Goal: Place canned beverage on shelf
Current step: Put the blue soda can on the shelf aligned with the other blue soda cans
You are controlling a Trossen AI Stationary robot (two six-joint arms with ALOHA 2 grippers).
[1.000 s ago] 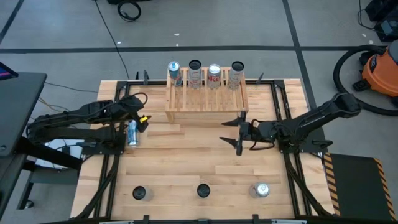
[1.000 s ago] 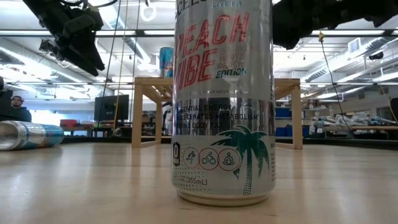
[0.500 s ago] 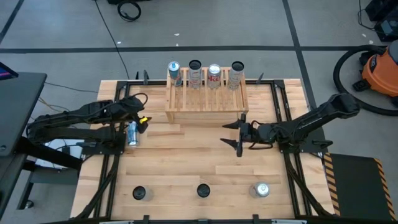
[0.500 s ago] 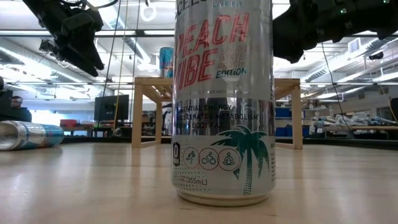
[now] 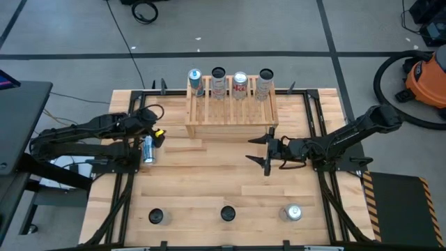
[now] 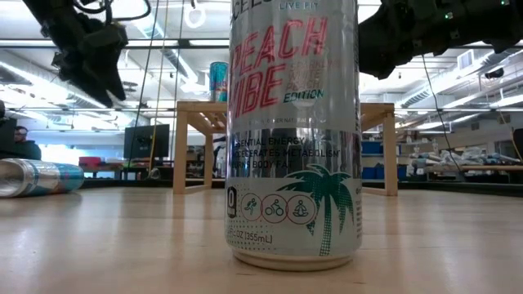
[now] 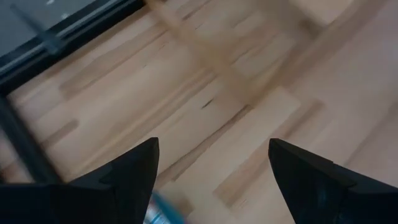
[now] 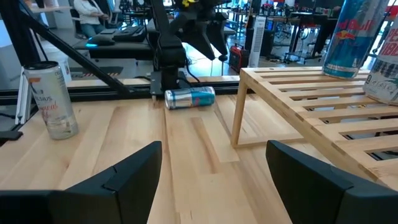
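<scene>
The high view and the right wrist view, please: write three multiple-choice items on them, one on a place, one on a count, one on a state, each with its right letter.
1. Where does the blue and silver can lying on its side rest?
A. on the light-wood plank tabletop, under the left gripper
B. on the rack's slats
C. on the floor

2. How many cans stand on the low light-wood slatted shelf?
A. two
B. four
C. six

3. How is the right gripper?
A. shut on a can
B. out of view
C. open and empty

Answers:
1 A, the high view shows it on the planks by the table's left edge.
2 B, four tops stand in one row at the rack's back.
3 C, the right wrist view shows its fingers apart with only table between.
</scene>
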